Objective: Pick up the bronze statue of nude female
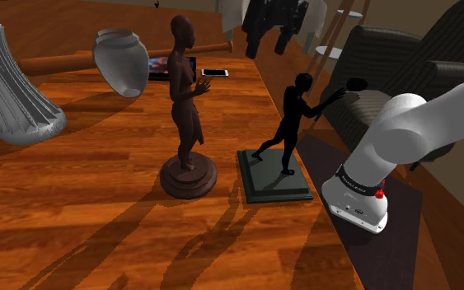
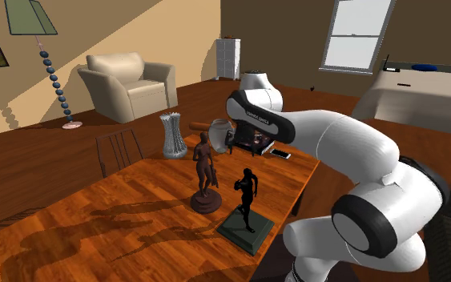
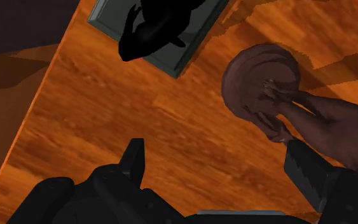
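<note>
We are off to the side of the brown lady statue (image 3: 298, 108) with our gripper (image 3: 219, 167) fingers apart, so next we go over and pinch her.

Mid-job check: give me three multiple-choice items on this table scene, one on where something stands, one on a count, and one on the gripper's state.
1. In the shoulder view, where does the brown statue stand relative to the black figure?
A) to its left
B) to its right
C) on top of it

2. How many vases stand on the table?
A) one
B) two
C) four

3. What state is the gripper in?
A) shut on the brown statue
B) shut on the black figure
C) open, holding nothing

Answers:
1 A: it stands to the shoulder view's left of the black figure, apart from it.
2 B: there is a ribbed vase and a rounded vase.
3 C: in the wrist view its fingers stand apart and clasp nothing.
</note>
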Robot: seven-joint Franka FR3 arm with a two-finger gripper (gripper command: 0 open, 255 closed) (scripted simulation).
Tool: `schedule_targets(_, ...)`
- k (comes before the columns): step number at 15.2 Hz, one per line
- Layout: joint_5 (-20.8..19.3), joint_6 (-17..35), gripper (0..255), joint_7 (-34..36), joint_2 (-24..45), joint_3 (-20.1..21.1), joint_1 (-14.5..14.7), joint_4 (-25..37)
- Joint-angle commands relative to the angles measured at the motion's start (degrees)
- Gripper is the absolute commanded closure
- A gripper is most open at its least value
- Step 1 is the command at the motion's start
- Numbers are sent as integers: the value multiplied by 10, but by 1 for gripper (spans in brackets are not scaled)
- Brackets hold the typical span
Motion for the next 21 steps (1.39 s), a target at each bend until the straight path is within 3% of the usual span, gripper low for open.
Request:
schedule_targets(1, 8, 18, 0, 36, 17, 29, -2, 15)
schedule_targets(8, 1, 75, 0, 167, 99, 142, -28, 97)
schedule_targets(14, -59, 110, 0, 294, 199, 257, -72, 194)
schedule_targets(21, -51, 163, 0, 293, 192, 261, -67, 135)
